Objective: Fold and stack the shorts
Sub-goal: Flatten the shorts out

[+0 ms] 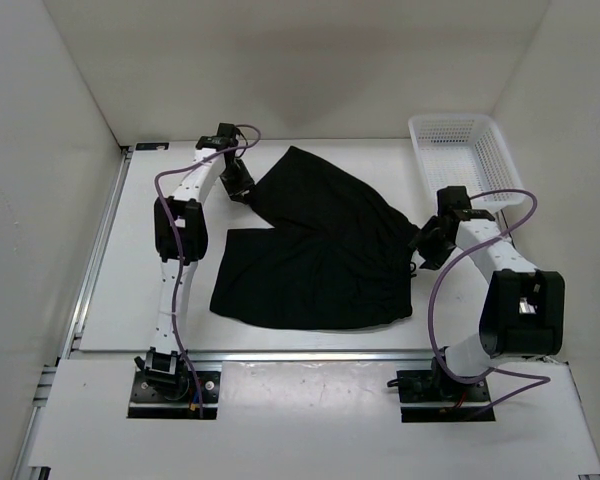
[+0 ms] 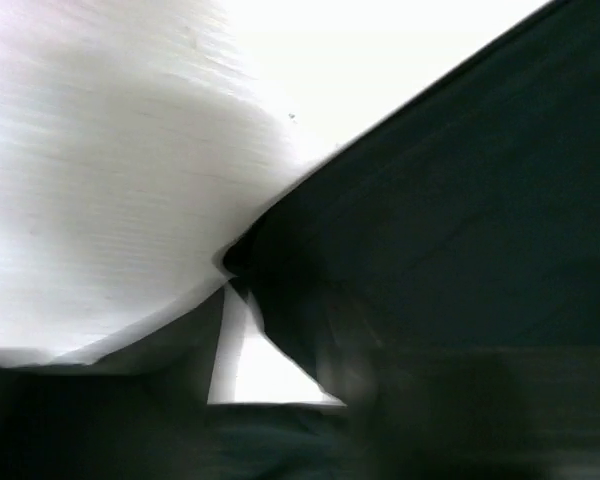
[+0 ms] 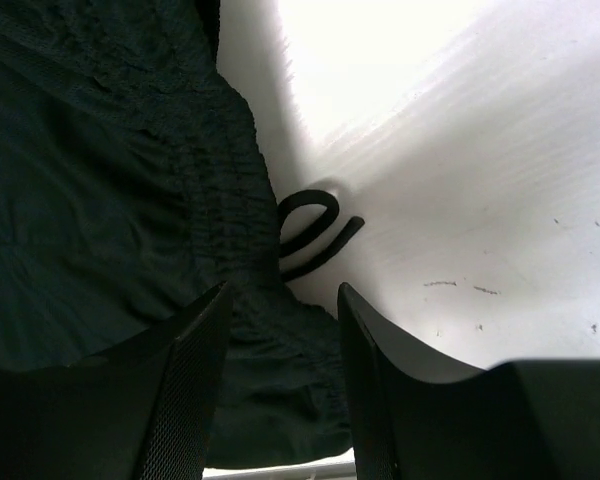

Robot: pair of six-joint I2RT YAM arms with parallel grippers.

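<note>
Right gripper half-open astride the waistband of the shorts.
Its fingers straddle the gathered edge beside the drawstring loop, pinching nothing; the shorts lie flat, stretching leftward from it to the hems. Left gripper sits at the far leg's hem corner, partly open, whether it is closing unreadable.

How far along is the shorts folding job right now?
Nothing looks folded yet: the shorts lie spread flat, legs splayed. In hand: the left gripper sits at the far leg's hem, the right gripper open over the waistband by the drawstring. Folding and stacking all remain.
</note>
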